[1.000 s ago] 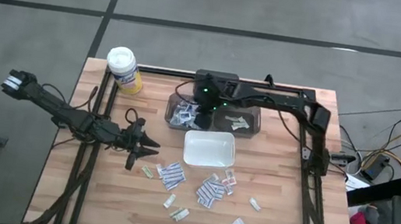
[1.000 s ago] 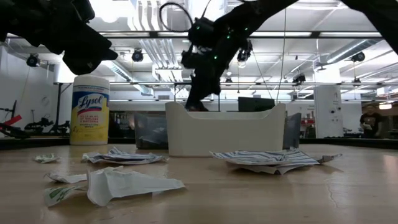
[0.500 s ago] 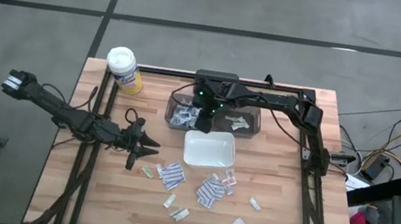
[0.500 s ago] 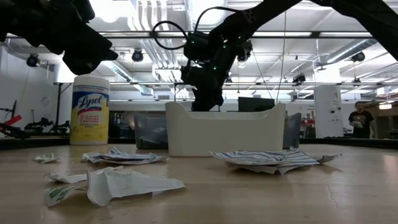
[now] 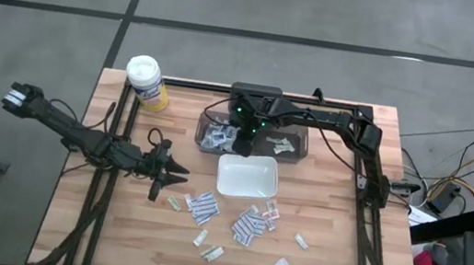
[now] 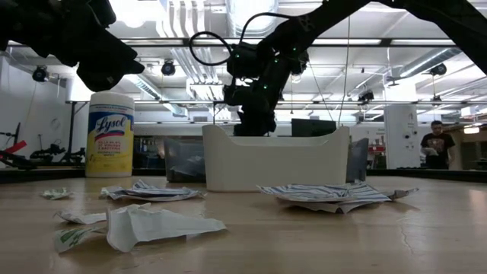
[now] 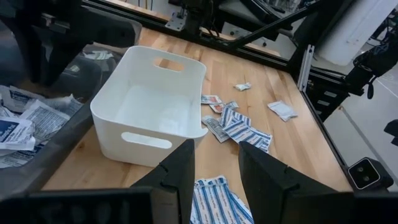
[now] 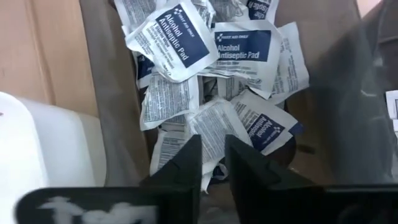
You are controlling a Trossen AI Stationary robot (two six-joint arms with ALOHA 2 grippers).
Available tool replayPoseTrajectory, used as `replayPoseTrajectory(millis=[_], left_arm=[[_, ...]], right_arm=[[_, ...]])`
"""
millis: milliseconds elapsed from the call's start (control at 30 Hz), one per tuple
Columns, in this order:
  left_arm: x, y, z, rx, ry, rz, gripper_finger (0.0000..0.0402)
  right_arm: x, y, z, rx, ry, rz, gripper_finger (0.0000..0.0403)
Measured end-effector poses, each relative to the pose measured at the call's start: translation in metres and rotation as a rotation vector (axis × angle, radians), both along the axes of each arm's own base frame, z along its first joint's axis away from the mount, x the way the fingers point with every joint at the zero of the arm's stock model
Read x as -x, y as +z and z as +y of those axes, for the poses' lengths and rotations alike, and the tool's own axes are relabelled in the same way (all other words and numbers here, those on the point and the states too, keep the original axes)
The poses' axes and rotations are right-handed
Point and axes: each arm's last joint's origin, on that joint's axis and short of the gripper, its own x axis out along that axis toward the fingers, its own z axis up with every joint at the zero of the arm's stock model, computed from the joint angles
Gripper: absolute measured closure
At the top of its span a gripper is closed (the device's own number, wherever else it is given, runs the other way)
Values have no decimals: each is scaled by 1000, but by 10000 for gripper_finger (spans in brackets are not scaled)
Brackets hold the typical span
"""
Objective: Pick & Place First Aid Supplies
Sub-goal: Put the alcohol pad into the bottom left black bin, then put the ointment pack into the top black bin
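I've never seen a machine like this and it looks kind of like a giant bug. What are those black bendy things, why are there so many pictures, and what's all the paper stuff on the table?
The black bendy things are two robot arms, each ending in a two-finger pincher called a gripper. One picture looks straight down from above, one looks level across the wooden table, and two come from small cameras on the arms' wrists.

The paper stuff is first aid packets, little sealed pouches scattered on the wood. More packets are piled in a clear bin at the back. In front of it stands an empty white tray, and a yellow canister sits in a corner.

The right gripper hangs over the bin's pile, fingers slightly apart, holding nothing that I can see. The left gripper waits above the table, open and empty.
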Motion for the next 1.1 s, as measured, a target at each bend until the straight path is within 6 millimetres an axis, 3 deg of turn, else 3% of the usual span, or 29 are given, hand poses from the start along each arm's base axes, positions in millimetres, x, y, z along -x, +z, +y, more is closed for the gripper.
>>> replayPoseTrajectory(millis=[167, 300, 633, 800, 1100], left_arm=[[0, 0, 0, 0, 0, 0, 284], [0, 0, 0, 0, 0, 0, 284], [0, 0, 0, 0, 0, 0, 284], [0, 0, 0, 0, 0, 0, 284], [0, 0, 0, 0, 0, 0, 284]], right_arm=[[2, 7, 1, 13, 31, 3, 298], [6, 37, 6, -12, 50, -60, 290], [44, 109, 36, -13, 121, -128, 352], [65, 132, 61, -18, 169, -119, 390], [106, 156, 119, -70, 236, -141, 394]])
